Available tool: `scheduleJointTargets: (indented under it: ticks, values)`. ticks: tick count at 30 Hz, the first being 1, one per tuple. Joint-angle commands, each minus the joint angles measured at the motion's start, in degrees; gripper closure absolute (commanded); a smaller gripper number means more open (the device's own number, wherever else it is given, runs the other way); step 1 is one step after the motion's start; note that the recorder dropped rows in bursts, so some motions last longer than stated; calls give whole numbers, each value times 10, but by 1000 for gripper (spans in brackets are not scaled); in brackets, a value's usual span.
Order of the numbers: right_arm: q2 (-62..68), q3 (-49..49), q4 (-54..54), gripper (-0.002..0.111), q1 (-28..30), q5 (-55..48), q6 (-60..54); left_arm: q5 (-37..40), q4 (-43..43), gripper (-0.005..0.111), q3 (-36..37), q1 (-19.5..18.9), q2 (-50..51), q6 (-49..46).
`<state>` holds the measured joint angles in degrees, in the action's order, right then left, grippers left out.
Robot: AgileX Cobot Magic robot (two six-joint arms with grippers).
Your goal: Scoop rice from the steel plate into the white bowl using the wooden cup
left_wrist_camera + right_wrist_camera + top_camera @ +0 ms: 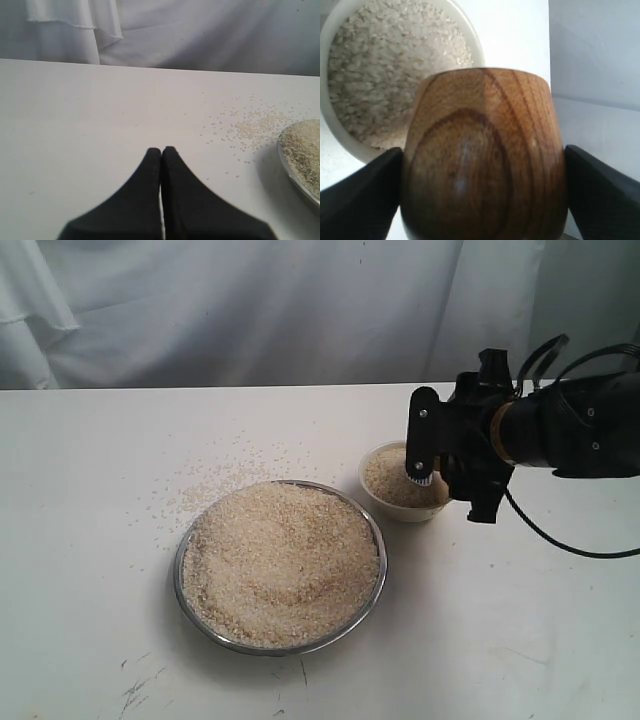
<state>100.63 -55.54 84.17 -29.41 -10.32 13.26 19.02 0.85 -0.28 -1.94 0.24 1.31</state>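
Rice (280, 560) heaps the steel plate (270, 651), and more of it part-fills the white bowl (395, 510) just beside the plate. Stray grains (215, 480) lie on the table (100, 440) off the plate's far edge. The right gripper (482, 152) is clamped on the wooden cup (480, 165), a finger on each flank, holding it off the plate and close over the bowl. The cup's inside is hidden, so I cannot tell whether it has emptied. This looks like the pour. Doing it well means tipping slowly with the mouth inside the bowl's rim, so that no grains spill. The left gripper (161, 150) has its fingers pressed together, empty, apart from the plate.
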Motion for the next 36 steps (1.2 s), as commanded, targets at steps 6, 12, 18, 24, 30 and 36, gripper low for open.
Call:
scheduleJointTargets:
  ticks: [6,12,18,24,30,36]
  values:
    - [1,-9,4,108,-3,-13,-15,-8,-1,107,3,2,-2,0]
    - [1,-9,11,108,-11,-35,-39,-8,-1,107,3,2,-2,0]
    - [1,-9,11,108,-20,-45,-63,-8,-1,107,3,2,-2,0]
    - [1,-9,14,108,-25,-64,-76,-8,-1,107,3,2,-2,0]
    - [-1,-15,18,108,-36,-75,-83,-8,-1,107,3,2,-2,0]
    - [-1,-29,18,108,-44,-76,-83,-8,-1,107,3,2,-2,0]
